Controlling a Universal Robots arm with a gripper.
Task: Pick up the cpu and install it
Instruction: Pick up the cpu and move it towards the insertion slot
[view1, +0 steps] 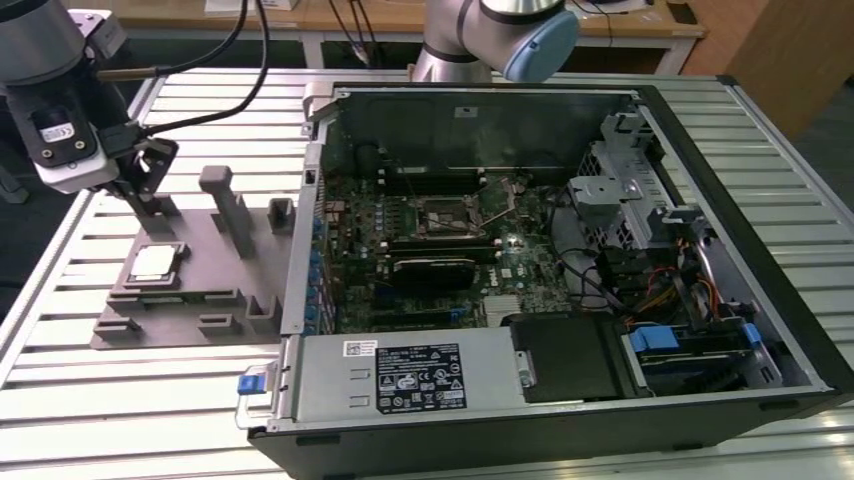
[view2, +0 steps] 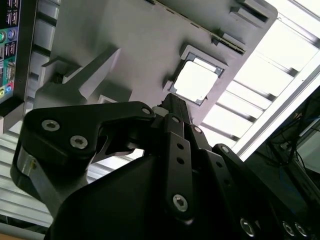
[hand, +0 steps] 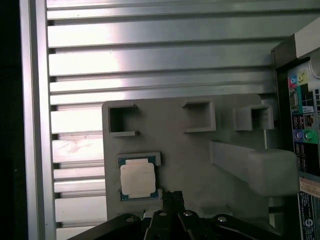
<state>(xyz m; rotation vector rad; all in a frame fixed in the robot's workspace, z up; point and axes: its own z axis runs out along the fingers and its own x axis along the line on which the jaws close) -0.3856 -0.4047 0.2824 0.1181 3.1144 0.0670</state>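
The cpu (view1: 154, 264) is a small square chip with a pale silver top. It lies flat in a recess of the grey holder plate (view1: 200, 270), at the exterior view's left, beside the open computer case. My gripper (view1: 143, 196) hangs just above and behind the chip, with its black fingers together and nothing between them. In the first wrist view the cpu (hand: 137, 179) sits close to the black fingertips (hand: 173, 198), apart from them. The second wrist view has the cpu (view2: 196, 80) just past the gripper (view2: 171, 102). The motherboard socket (view1: 451, 214) lies inside the case.
The open computer case (view1: 747, 200) fills the middle and the exterior view's right, with its motherboard (view1: 427, 260), power supply (view1: 400, 375) and cables. Upright grey posts (view1: 222, 205) rise from the holder plate near the gripper. Everything rests on a slatted metal table (view1: 120, 400).
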